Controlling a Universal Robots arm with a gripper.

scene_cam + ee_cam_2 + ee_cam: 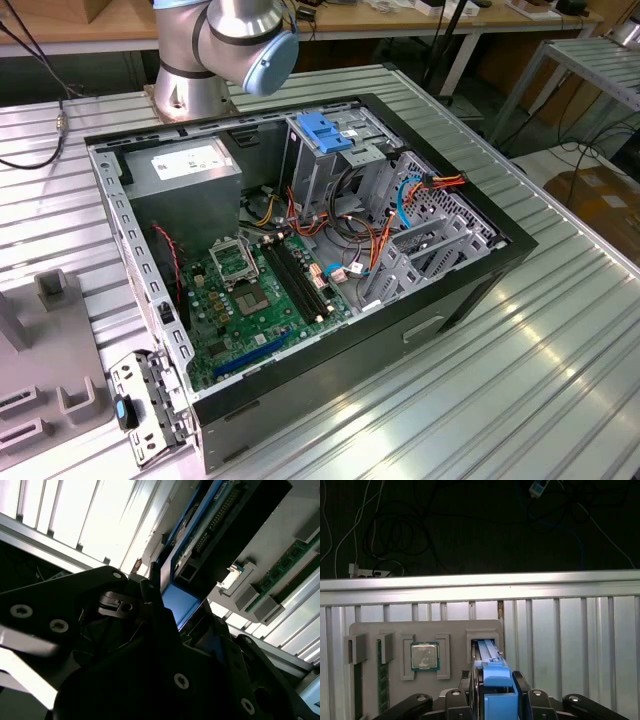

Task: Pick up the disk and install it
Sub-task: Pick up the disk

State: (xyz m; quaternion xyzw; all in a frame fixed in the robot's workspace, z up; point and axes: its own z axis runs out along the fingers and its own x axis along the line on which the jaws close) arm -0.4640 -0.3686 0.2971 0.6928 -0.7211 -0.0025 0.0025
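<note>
In the first wrist view the disk [489, 652], dark with bright blue rails, stands on edge in a slot of the grey holder block [452, 630]. My gripper [496, 692] reaches down over it, its black fingers [476, 690] pressed against both sides of the blue end tab. In the second wrist view the same blue tab [179, 602] sits between the jaws of my gripper [176, 617], and the disk's dark body [215, 525] with its connector row runs away from it. The disk rests in the slot.
The holder block also carries a processor chip [425, 656] and green memory sticks [382, 675]. On the slatted metal table [540, 370] lies the open computer case [455, 300], holding a grey drive cage with a blue top handle [325, 130]. The arm's base [225, 45] stands behind the case.
</note>
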